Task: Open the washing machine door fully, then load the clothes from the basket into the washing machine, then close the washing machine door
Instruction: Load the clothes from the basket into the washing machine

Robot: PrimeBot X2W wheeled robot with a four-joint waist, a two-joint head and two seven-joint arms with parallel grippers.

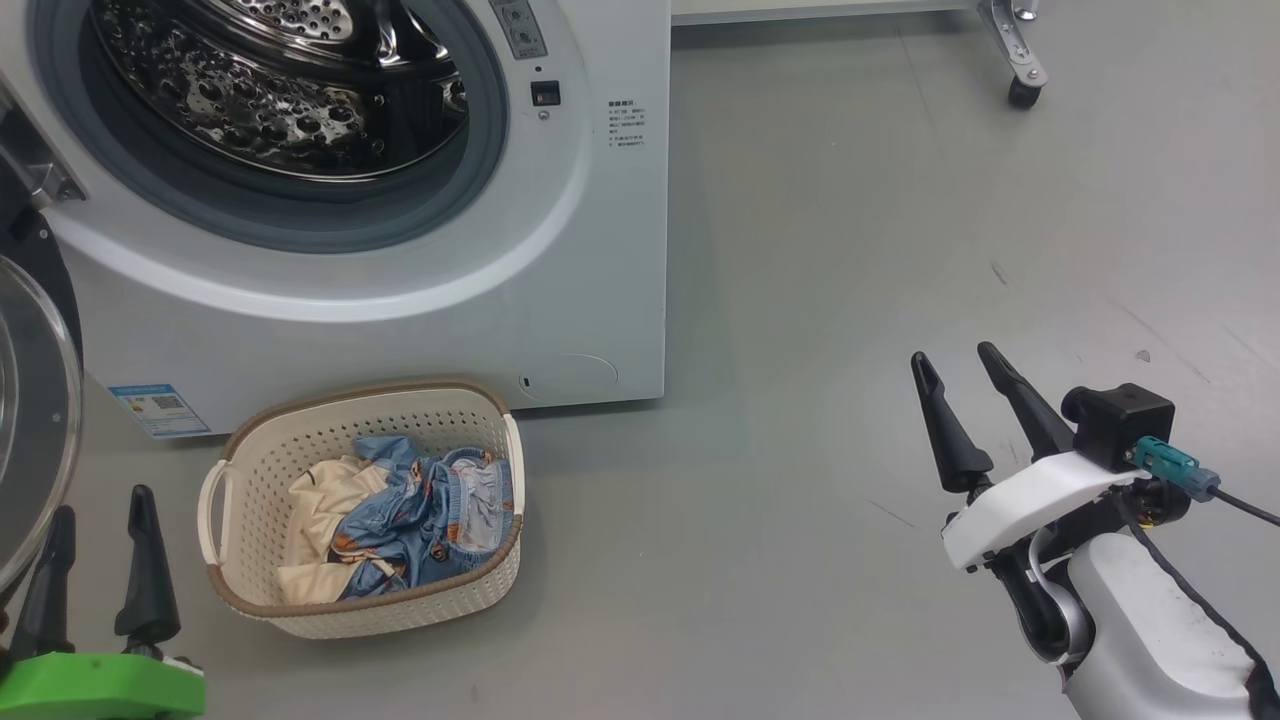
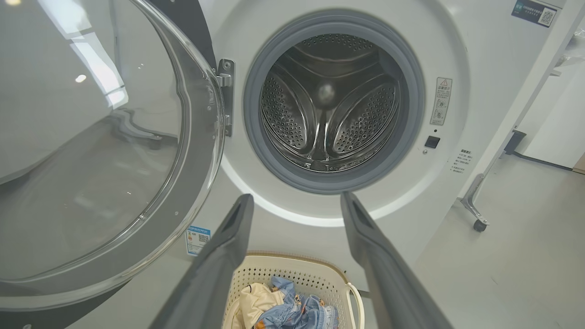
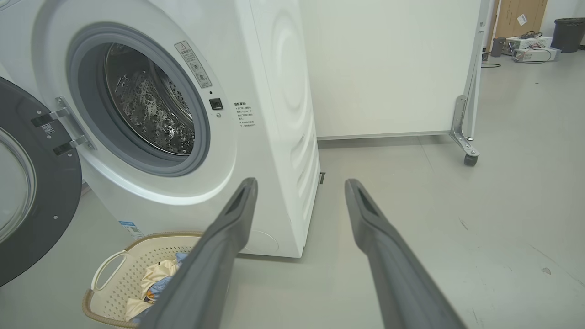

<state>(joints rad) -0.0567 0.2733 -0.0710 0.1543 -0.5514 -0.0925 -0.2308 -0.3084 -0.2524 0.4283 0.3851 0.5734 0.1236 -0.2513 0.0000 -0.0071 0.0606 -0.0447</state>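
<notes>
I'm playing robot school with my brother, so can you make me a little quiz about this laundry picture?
1. True or false: the washing machine door stands open.
2. Fill in the gap: the basket stands on the floor just in front of the ____.
3. Pick one: where are the clothes? A, on a shelf. B, in the basket. C, spread on the floor.

Key
1. True.
2. The washing machine.
3. B.
</notes>
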